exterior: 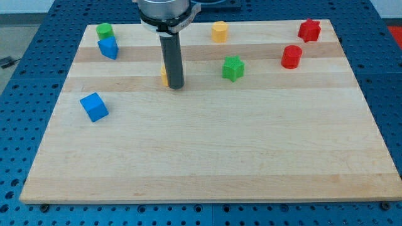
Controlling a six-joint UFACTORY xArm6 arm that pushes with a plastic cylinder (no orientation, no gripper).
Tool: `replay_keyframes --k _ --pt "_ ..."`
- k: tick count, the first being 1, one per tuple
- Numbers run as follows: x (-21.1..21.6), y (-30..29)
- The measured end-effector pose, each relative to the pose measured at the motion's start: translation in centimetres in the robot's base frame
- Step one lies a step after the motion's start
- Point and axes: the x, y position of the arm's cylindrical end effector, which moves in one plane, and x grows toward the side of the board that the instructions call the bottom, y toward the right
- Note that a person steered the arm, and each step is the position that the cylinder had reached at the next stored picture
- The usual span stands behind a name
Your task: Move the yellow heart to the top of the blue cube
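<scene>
**Heart half-hidden behind the rod, cube well off to the lower left**

My tip (175, 86) rests on the worktop (207, 163) in its upper middle part, and a sliver of the yellow heart (163, 76) shows just at the rod's left edge, touching it or very nearly so (most of the block is hidden behind the rod). There are no jaws on this end effector, only the plain rod, so nothing is apart, together or clamped.

The blue cube (94, 106) lies well apart, toward the view's lower left. A second blue block (108, 48) sits near the top-left corner, with a green block (104, 30) just above it.

The risk, as I judge it: a push that meets the heart off-centre could let it spin and slip off the rod. A leftward push held too high could also carry the heart toward the wrong blue block rather than above the cube.
</scene>
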Motion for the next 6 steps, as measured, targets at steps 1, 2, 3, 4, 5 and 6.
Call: replay_keyframes --k 1,2,3,4,5,6 --pt "-0.1 0.7" --pt "-0.3 3.6" --pt "-2.2 4.2" --pt "-4.1 4.0" --pt "-4.0 1.5" --pt "-1.8 0.0"
